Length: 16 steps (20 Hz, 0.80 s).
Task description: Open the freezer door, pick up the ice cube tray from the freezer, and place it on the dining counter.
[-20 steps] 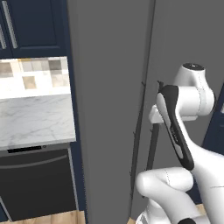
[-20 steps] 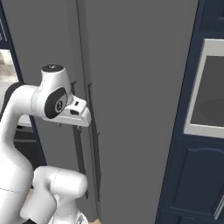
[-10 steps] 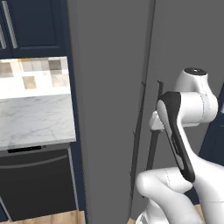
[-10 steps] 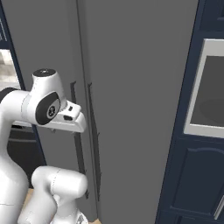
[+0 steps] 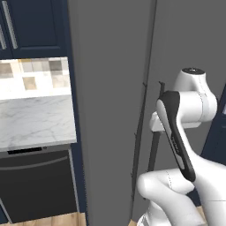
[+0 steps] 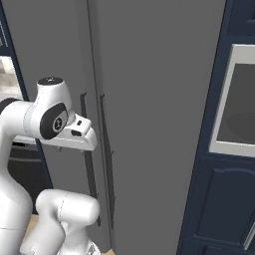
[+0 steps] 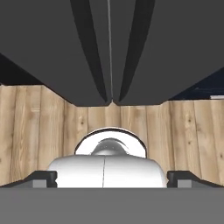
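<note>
Standing shut, flush beside the wider fridge door (image 6: 164,114): freezer door (image 5: 110,88), matte dark grey, top and bottom cut off by frame. Its thin black bar handle (image 5: 137,145) runs vertical near the seam; the fridge handle (image 5: 154,132) is partly hidden behind the arm. End effector (image 7: 112,177): tips spread wide, holding nothing. Wood plank floor (image 7: 43,127) below. Marble tabletop (image 5: 35,126) with navy cabinets left; wall oven (image 6: 234,104) right.

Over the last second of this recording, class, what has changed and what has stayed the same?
The arm's white upper joint has swung leftward and slightly lower in the right base view, slightly lower in the left base view. Nothing was grasped or released. The freezer door stays shut, its handle untouched.
</note>
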Available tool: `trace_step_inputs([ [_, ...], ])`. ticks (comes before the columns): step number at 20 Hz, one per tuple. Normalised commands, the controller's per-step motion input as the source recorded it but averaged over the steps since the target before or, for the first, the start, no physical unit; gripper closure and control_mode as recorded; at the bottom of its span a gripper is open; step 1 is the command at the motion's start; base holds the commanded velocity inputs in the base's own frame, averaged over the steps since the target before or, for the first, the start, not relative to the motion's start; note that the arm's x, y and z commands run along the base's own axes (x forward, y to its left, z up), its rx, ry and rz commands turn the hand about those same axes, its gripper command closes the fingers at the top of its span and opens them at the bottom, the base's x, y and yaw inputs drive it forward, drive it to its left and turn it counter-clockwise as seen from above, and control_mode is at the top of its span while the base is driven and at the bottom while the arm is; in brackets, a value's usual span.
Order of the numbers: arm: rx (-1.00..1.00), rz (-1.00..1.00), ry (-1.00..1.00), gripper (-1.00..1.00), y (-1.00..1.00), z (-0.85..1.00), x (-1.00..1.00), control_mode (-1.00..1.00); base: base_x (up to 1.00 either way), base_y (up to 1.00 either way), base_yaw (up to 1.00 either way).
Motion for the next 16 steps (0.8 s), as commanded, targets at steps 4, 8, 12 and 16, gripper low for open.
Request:
trace_step_inputs([
  [4, 0.0, 0.0, 0.0, -1.0, 0.0, 0.0, 0.0, 1.0, -0.22, -0.31, -0.01],
  [8, 0.0, 0.0, 0.0, -1.0, 0.0, 0.0, 0.0, 1.0, -0.36, -0.61, -0.01],
  [12, 0.0, 0.0, 0.0, -1.0, 0.0, 0.0, 0.0, 1.0, -0.16, -0.6, -0.02],
  [16, 0.0, 0.0, 0.0, -1.0, 0.0, 0.0, 0.0, 1.0, -0.02, -0.6, 0.0],
])
